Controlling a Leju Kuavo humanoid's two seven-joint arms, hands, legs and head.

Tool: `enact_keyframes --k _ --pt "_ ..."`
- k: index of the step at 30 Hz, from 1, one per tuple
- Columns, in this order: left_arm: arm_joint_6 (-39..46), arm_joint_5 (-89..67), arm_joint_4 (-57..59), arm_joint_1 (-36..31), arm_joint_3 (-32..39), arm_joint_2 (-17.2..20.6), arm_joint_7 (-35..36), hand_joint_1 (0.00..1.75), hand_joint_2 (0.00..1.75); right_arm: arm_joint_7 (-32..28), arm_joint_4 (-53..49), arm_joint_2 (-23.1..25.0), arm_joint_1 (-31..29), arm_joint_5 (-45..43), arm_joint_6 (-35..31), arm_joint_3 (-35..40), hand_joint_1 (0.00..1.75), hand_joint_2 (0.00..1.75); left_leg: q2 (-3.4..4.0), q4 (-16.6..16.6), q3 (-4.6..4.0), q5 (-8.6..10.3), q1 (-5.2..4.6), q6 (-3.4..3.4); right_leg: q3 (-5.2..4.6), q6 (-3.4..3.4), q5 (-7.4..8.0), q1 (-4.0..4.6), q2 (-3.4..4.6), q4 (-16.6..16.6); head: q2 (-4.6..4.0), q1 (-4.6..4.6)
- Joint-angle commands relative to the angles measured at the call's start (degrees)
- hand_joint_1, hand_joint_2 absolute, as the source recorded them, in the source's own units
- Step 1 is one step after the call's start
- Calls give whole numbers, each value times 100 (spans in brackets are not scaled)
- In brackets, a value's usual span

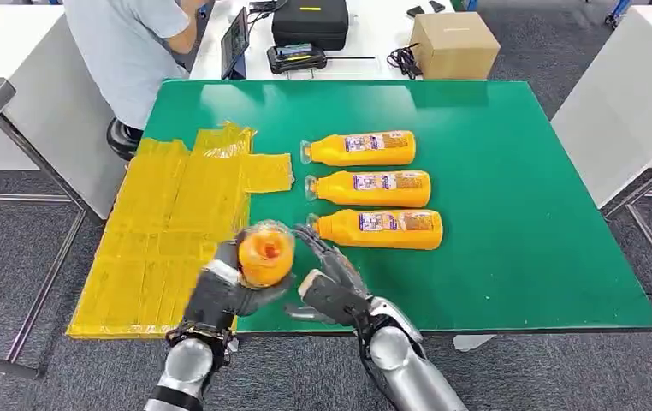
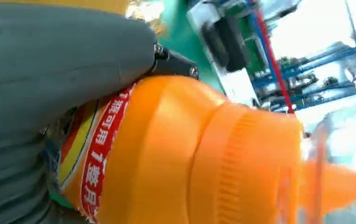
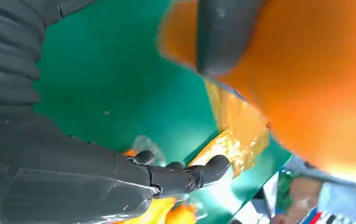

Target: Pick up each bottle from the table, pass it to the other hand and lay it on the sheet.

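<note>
**Inspector:** Your yellow sheet (image 1: 168, 231) at the left carried no bottle. Left hand (image 1: 224, 291) gripped one orange bottle (image 1: 265, 254), raised above the sheet's edge.

**Operator:** And rightward?

**Inspector:** Right hand (image 1: 331, 278) was open beside it, empty. Three bottles (image 1: 374, 190) lay on the green surface (image 1: 528, 214); I judged those outstanding.
</note>
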Motion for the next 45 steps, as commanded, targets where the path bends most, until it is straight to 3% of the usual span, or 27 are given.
enact_keyframes --k 1,9,16,26,31,37,38,39,40,45 --pt "668 -2233 -377 -158 -59 205 558 175 175 3 -172 -93 112 66 -11 -423 0 175 3 1 17 -8 6 -10 16 -13 -7 7 -1 0 0 -2" --pt "1007 -4929 -391 -334 604 256 1552 175 175 1 -236 63 384 107 -9 -778 0 175 3 -2 11 -3 6 -8 9 -10 -2 7 0 -3 0 -2" --pt "849 -5105 986 -876 910 494 1712 175 175 -128 42 107 290 54 43 -883 0 175 2 -11 31 -2 5 -12 29 -15 -3 6 -1 -10 0 0" --pt "745 -5109 1139 -937 970 498 1700 175 175 -156 63 117 269 36 54 -895 0 175 6 -5 21 -5 5 -10 19 -11 -5 6 4 -4 0 -2" --pt "759 -4641 2576 -1498 1282 792 1274 175 175 -261 278 142 90 -24 65 -874 0 175 4 -9 27 -1 6 -12 27 -15 -1 7 2 -8 0 0" --pt "1367 -5291 3277 -1676 1357 969 1656 175 175 -284 374 184 103 -19 -10 -917 0 175 7 -9 24 0 6 -11 22 -12 -1 6 5 -8 0 0" --pt "1374 -5359 3349 -1689 1354 986 1709 150 175 -285 383 181 107 -20 -15 -925 0 175 13 -8 33 -5 10 -15 30 -17 -4 11 10 -7 0 -2" --pt "1434 -5457 3461 -1712 1347 997 1768 45 175 -285 397 179 106 -17 -24 -939 0 175 9 -8 28 -4 7 -12 25 -13 -4 7 6 -6 0 0" --pt "1496 -5481 3529 -1720 1382 982 1790 3 175 -285 402 179 108 -16 -31 -953 0 175 9 -8 35 -6 10 -14 33 -16 -6 11 6 -7 0 0" --pt "1407 -5512 3660 -1740 1410 962 1829 0 175 -287 413 167 98 -20 -38 -983 0 175 9 -6 31 -5 8 -12 31 -13 -4 8 7 -6 0 0"
